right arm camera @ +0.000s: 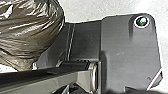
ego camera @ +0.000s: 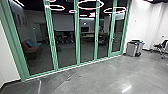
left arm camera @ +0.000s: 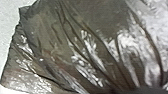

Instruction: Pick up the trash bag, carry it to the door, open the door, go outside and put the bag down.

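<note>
The trash bag [left arm camera: 82, 45], dark, shiny and creased, looms large in the left wrist view. Its folds draw together toward my left gripper [left arm camera: 143, 89], which is shut on the gathered plastic. In the right wrist view the same bag [right arm camera: 30, 30] bulges beside the robot's base and narrows to a bunched neck. Whether my right gripper is open or shut cannot be made out. Ahead in the head view, a green-framed glass door [ego camera: 118, 33] with a handle stands at the right end of a glass wall.
Green-framed glass panels [ego camera: 63, 42] run across the left and middle, with red and blue seats behind them. Grey bins [ego camera: 132, 48] stand right of the door against a white wall [ego camera: 140, 22]. An office chair [ego camera: 161, 47] is at the far right. Polished concrete floor [ego camera: 100, 77] lies in front.
</note>
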{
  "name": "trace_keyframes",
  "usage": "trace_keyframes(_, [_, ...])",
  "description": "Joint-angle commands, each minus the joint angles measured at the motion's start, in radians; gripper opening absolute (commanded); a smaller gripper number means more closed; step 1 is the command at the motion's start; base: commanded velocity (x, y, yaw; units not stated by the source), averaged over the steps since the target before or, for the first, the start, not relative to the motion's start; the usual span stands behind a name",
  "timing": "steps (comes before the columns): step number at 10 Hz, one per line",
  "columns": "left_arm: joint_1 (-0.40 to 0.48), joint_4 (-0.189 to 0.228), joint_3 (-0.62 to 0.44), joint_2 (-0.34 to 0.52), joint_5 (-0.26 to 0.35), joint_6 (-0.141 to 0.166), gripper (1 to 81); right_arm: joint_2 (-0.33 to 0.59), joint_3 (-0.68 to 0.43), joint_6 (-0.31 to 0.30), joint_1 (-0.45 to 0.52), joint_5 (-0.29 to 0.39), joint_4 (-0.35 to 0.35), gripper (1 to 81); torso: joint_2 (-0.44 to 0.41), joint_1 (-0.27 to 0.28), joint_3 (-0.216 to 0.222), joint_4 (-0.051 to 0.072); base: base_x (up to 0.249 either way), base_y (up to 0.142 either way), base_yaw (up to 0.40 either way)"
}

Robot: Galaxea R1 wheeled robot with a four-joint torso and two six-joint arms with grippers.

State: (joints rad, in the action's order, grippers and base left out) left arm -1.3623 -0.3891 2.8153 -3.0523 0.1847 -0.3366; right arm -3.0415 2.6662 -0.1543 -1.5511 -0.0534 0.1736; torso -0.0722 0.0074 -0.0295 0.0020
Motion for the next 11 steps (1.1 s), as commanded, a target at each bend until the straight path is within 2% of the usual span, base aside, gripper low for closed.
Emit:
trace_keyframes(1, [0.076,0.0,0.003,0.004,0.059,-0.002,1.0,-0.006,-0.003,0.002,0.055,0.046,0.0,81.1,0.0,0.0,0.0,0.0,0.096,0.0,0.0])
trace_keyframes(3, [0.076,0.0,0.003,0.004,0.061,-0.002,1.0,-0.006,-0.003,0.002,0.055,0.046,0.0,81.1,0.0,0.0,0.0,0.0,0.098,-0.035,0.0])
trace_keyframes(11, [0.078,0.0,0.003,0.003,0.061,-0.002,1.0,-0.015,-0.005,0.004,0.055,0.046,0.003,81.1,0.0,0.0,0.0,0.0,0.098,-0.096,0.0])
